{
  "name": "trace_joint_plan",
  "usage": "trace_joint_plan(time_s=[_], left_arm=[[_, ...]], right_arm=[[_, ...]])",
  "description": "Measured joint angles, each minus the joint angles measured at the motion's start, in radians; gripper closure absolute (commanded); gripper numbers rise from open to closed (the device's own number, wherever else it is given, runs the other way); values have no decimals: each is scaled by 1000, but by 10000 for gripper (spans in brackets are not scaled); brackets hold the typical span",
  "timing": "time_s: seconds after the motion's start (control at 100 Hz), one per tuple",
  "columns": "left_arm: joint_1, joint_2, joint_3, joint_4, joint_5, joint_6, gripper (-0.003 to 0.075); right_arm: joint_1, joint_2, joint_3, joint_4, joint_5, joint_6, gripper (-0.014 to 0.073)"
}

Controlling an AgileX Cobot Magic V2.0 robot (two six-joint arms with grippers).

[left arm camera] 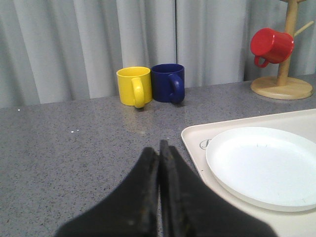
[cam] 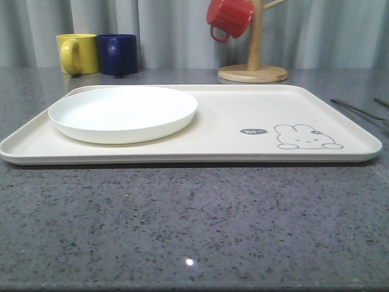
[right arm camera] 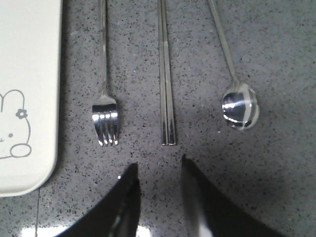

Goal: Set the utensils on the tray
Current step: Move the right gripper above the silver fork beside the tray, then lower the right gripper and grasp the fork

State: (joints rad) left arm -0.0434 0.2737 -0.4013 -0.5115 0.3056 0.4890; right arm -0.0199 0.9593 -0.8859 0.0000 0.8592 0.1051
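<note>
Three silver utensils lie side by side on the grey counter in the right wrist view: a fork, a pair of chopsticks and a spoon. My right gripper hangs open just short of the chopstick tips, holding nothing. The cream tray with its bunny drawing fills the table's middle; its corner lies beside the fork. Thin utensil handles show past the tray's right edge. My left gripper is shut and empty over the counter, left of the tray.
A round white plate sits on the tray's left half. Behind stand a yellow mug, a blue mug and a wooden mug tree with a red mug. Grey curtains close off the back.
</note>
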Motion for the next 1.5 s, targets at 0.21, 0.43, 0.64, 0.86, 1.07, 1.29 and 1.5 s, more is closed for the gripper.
trace_joint_plan(time_s=[0.21,0.43,0.64,0.86,1.07,1.29,1.5], left_arm=[[0,0,0,0,0,0,739],[0,0,0,0,0,0,739],[0,0,0,0,0,0,739],[0,0,0,0,0,0,739],[0,0,0,0,0,0,739],[0,0,0,0,0,2,739],[0,0,0,0,0,2,739]], right_arm=[[0,12,-8,0,-6,0,286],[48,137,-100,0,-7,-15,286],[103,317,-214,9,-11,-25,286],[126,477,-282,13,-11,-25,286],[137,577,-303,17,-13,-27,286],[138,631,-307,20,-21,-29,286],[138,656,-307,21,-22,-29,286]])
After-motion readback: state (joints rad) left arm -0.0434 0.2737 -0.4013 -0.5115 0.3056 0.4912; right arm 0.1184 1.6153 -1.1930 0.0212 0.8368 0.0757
